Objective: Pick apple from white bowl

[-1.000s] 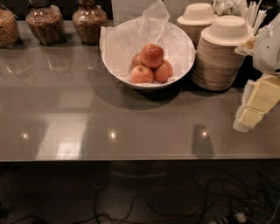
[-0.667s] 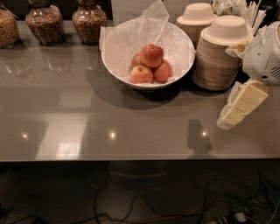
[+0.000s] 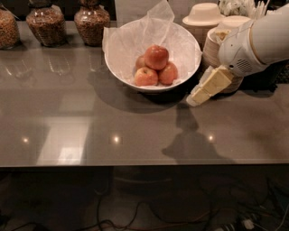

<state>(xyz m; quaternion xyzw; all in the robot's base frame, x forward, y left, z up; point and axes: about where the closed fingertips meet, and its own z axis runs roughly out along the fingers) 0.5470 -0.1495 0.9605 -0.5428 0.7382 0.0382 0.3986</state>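
Your tool [image 3: 195,98] hangs low over the grey worktop [image 3: 90,122], just beside the right rim of the white bowl [image 3: 127,82]; it is open. The red apple [image 3: 156,56] sits atop the paler apples [image 3: 146,77]. Going in, you could clip the rim, snag the crinkled paper liner [image 3: 151,27] (it stands tall) or knock the stacked disposable bowls [image 3: 212,43].

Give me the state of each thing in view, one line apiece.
apple: in the white bowl, atop the other apples, ungripped.
white bowl: upright, paper-lined, holding apples.
gripper: right of the white bowl, low over the table, touching no apple.
jars: upright, filled.
stacked bowls: upside down, behind the arm.
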